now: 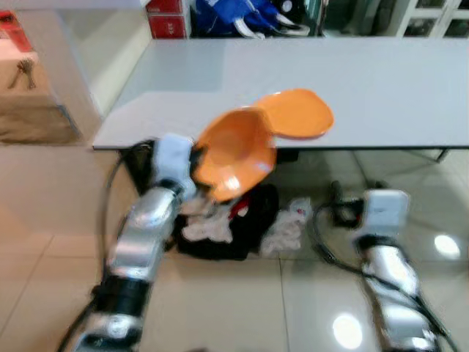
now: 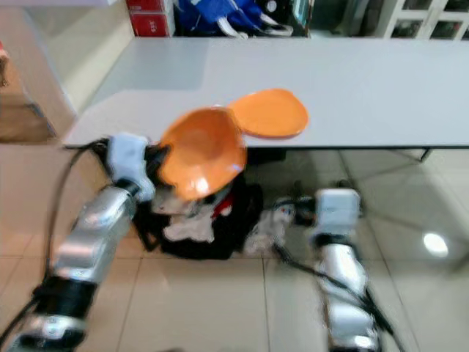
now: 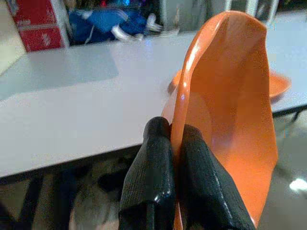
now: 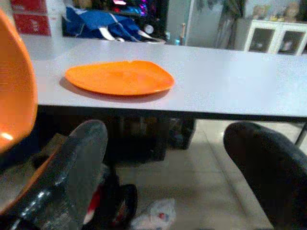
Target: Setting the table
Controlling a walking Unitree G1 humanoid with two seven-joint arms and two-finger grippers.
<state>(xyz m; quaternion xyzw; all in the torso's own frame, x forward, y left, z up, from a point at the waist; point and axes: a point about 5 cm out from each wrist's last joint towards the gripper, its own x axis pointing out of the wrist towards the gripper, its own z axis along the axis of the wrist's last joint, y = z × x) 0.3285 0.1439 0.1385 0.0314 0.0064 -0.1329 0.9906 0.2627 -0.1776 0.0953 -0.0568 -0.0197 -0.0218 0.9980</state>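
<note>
A long grey table point(image 1: 381, 88) spans the far side of the scene, its near edge facing the robot; most of its surface is bare, which suits a table in the course of being set. On the tiled floor point(image 1: 44, 220) beneath that edge lies a dark bag with loose cloths point(image 1: 227, 220), unrelated to the setting. One flat orange plate point(image 1: 297, 114) already rests on the table close to the near edge, evidently where a place is being laid. The orange bowl point(image 1: 234, 154), the item in hand, is off the table: it is held in the air in front of the near edge, tipped steeply on its side with its hollow facing the camera, its upper rim overlapping the plate in the head view. The left gripper point(image 3: 172, 158) is clamped on the bowl's rim, one black finger on each face of the wall, which explains the tilt. The right gripper point(image 4: 163, 163) hangs at about table-top height just short of the table, fingers spread wide with nothing between them. Judgement: the bowl has yet to be levelled and set down beside or on the plate.
</note>
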